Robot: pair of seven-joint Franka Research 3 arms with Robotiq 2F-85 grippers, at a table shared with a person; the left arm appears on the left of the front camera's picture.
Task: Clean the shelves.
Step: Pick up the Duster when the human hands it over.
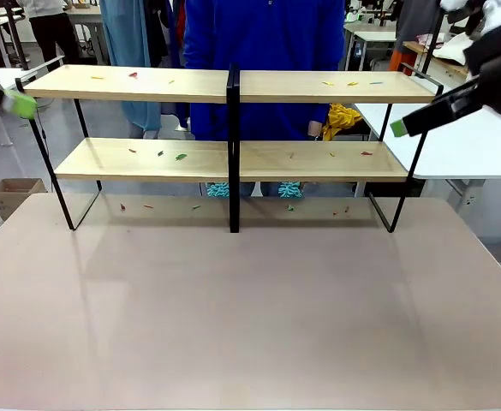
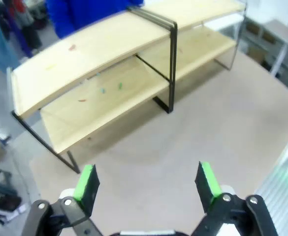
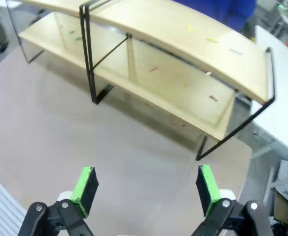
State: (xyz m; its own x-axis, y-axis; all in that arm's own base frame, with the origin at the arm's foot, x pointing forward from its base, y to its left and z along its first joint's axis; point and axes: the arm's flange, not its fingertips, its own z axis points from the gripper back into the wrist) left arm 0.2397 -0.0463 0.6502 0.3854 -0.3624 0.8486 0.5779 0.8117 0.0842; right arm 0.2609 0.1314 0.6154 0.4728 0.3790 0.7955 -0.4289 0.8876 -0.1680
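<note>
The shelves (image 1: 147, 84) stand at the far side of the beige table: a two-tier rack of light wooden boards on a thin black frame with a central black upright (image 1: 233, 145). Small coloured scraps (image 1: 181, 157) lie scattered on the boards and on the tabletop under the rack. The shelves (image 2: 99, 49) also appear in the left wrist view, and the shelves (image 3: 183, 37) in the right wrist view. My left gripper (image 2: 146, 182) is open and empty above the table, left of the rack. My right gripper (image 3: 144, 184) is open and empty, high at the rack's right end.
A person in a blue top (image 1: 263, 38) stands behind the rack. A white table (image 1: 464, 141) sits at the right, a cardboard box (image 1: 10, 193) on the floor at the left. The beige tabletop (image 1: 250, 317) in front of the rack is bare.
</note>
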